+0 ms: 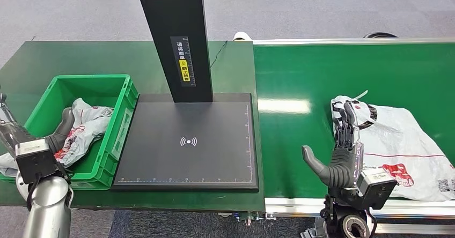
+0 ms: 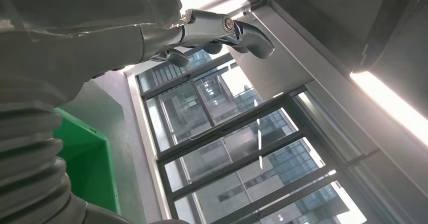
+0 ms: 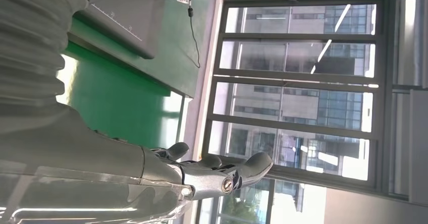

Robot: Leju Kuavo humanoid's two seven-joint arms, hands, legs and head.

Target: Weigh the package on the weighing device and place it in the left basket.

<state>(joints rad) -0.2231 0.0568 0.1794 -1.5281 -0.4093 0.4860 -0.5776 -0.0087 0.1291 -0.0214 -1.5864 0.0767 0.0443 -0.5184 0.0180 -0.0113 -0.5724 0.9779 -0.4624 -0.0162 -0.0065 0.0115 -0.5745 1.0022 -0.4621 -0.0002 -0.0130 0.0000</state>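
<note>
The left robot hand (image 1: pixel 51 139) rests open over the green plastic basket (image 1: pixel 117 136), which already holds a crumpled bag. The flat black weighing platform (image 1: pixel 188 141) sits bare. The right robot hand (image 1: pixel 340 152), fingers spread and empty, stands beside the white plastic package (image 1: pixel 408 147) on the green conveyor belt (image 1: pixel 300 125), so grasping it seems next.

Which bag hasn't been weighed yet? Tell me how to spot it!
Find the bright green belt right of the black scale. The white plastic package lies flat there beside the right hand. The other bag sits crumpled in the green basket.

Bare scale plate (image 1: pixel 188 141), black post (image 1: pixel 174 39) at its back edge, basket (image 1: pixel 120 120) wall (left side) alongside
</note>
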